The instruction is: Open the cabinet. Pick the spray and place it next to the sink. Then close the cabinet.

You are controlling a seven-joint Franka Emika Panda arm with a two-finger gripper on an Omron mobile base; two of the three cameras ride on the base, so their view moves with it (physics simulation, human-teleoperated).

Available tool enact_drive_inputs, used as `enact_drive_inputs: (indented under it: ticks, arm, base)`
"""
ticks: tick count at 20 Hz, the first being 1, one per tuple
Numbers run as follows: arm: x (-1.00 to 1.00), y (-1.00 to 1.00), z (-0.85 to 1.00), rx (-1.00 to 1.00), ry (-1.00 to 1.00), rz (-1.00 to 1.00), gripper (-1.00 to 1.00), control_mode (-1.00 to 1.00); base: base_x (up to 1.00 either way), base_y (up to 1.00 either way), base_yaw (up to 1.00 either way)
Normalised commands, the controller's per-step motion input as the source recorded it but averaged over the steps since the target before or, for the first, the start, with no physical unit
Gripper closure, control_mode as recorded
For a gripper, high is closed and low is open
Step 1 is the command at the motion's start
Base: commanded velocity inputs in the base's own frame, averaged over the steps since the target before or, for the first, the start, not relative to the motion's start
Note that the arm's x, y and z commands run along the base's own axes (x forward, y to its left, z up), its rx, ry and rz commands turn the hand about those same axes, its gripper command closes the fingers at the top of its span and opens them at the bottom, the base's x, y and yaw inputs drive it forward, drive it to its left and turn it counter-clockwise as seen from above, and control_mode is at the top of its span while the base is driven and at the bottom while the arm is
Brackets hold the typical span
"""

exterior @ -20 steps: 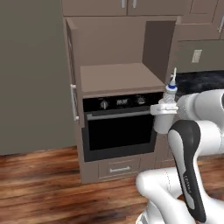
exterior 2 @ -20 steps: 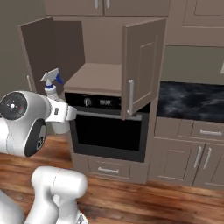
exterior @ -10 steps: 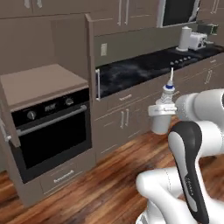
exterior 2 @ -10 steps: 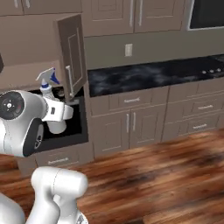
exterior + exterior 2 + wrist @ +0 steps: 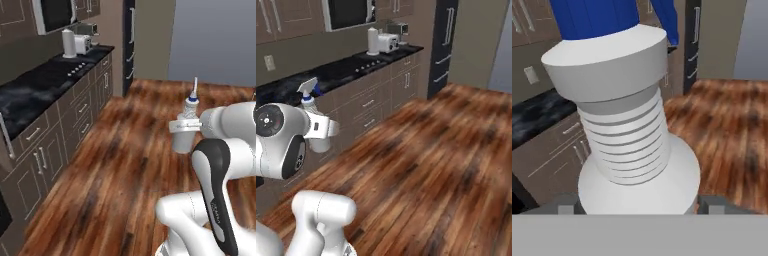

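Change: base has turned; the oven and open cabinet have left view.
Claw (image 5: 634, 207): clamped on upright spray (image 5: 191, 102).
Surroundings: black countertop (image 5: 42, 87) leftward, wood floor (image 5: 446, 150) below.

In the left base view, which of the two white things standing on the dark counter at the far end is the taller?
The tall white canister, standing left of the boxy white toaster. It is slim, upright and rounded, rising above the toaster, which is squat and wide.

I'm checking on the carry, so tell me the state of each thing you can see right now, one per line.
Spray bottle: upright, held off the floor in the gripper.
Gripper: closed around the bottle's body, a finger on either side.
Lower cabinet doors and drawers: all shut.
Counter: toaster and white jug standing at its far end.
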Motion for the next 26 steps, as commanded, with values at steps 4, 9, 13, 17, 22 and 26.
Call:
enact_drive_inputs:
  ticks: [4,9,13,17,22,26]
  arm:
    - [0.00,0.00,0.00,0.00,0.00,0.00,1.00,1.00]
    - [0.00,0.00,0.00,0.00,0.00,0.00,1.00,1.00]
    - [0.00,0.00,0.00,0.00,0.00,0.00,1.00,1.00]
    - [0.00,0.00,0.00,0.00,0.00,0.00,1.00,1.00]
    - [0.00,0.00,0.00,0.00,0.00,0.00,1.00,1.00]
    - [0.00,0.00,0.00,0.00,0.00,0.00,1.00,1.00]
  base:
    - [0.11,0.00,-1.00]
    - [0.27,0.00,-1.00]
    - [0.79,0.00,-0.83]
    - [1.00,0.07,-0.35]
    - [1.00,0.19,-0.20]
    - [1.00,0.11,-0.39]
